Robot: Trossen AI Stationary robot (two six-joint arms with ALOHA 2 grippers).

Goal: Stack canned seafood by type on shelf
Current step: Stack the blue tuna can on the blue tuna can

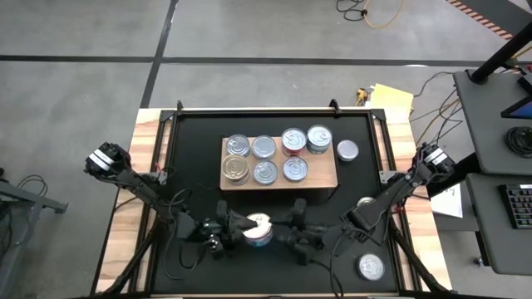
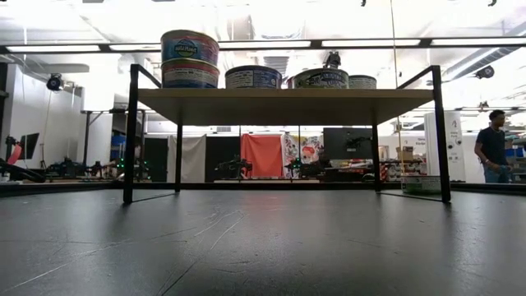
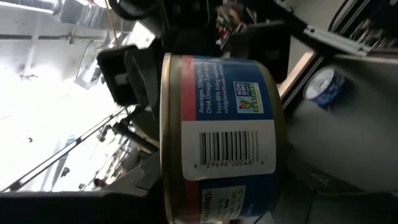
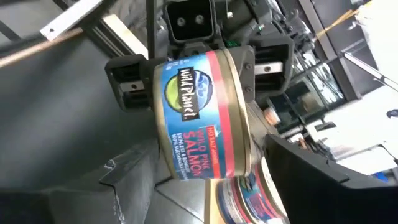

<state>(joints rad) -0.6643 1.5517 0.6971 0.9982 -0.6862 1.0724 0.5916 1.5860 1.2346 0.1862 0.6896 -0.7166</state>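
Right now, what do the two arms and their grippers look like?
Both arms are dark, thin and jointed, with a pale band near each shoulder joint. Black cables loop beside them. The left gripper and right gripper are black; the left gripper's blocky finger mounts have rows of small screws.

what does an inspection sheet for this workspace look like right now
surface: black mat on a wood table
job's things: eight cans on the shelf, one stacked; three loose cans on the mat at right; salmon can lifted
clutter: nothing seen
grippers: left gripper holds the salmon can; right gripper close at its other side
cables: yellow cable on the floor
surroundings: desk at right, person in the room
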